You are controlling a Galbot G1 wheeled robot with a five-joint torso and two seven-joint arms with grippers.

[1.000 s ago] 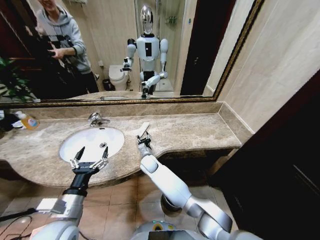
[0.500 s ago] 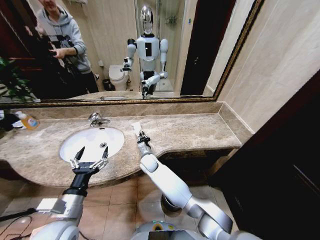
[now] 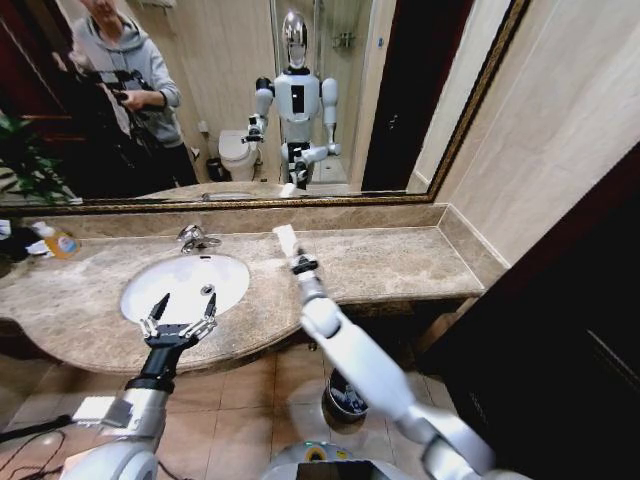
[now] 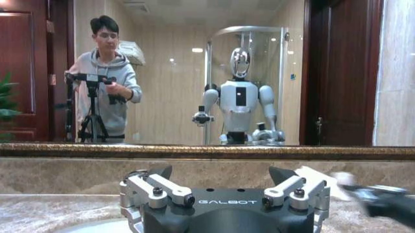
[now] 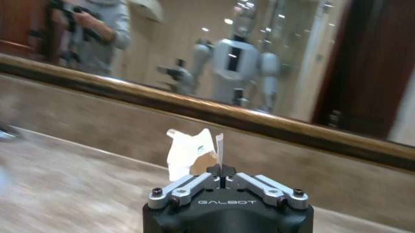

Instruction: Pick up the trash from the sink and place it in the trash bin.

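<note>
From my station I see the beige marble counter (image 3: 390, 262) running under the wide mirror (image 3: 230, 100), which reflects the robot facing it. The sink (image 3: 185, 285), a white oval basin, is set into the counter towards the robot's left, with the chrome faucet (image 3: 193, 238) at its back rim and the drain plug (image 3: 207, 290) near its middle. I can make out no litter lying in the part of the basin that shows.

The trash bin (image 3: 345, 398) stands on the tiled floor below the counter's front edge, a small dark round bucket partly hidden behind my right arm.

My left gripper (image 3: 178, 318) hovers over the near rim of the sink, its fingers spread wide apart with nothing between them; in the left wrist view the left gripper (image 4: 224, 187) shows the same wide gap.

My right gripper (image 3: 303, 265) is raised above the counter, just to the right of the sink. Its jaws are pressed together on a folded white paper (image 3: 286, 240), which sticks up out of the tips. In the right wrist view the right gripper (image 5: 224, 178) pinches the paper (image 5: 188, 153) at its lower edge, the sheet standing upright and crumpled.

A yellow-orange soap bottle (image 3: 58, 242) lies at the far left of the counter.
</note>
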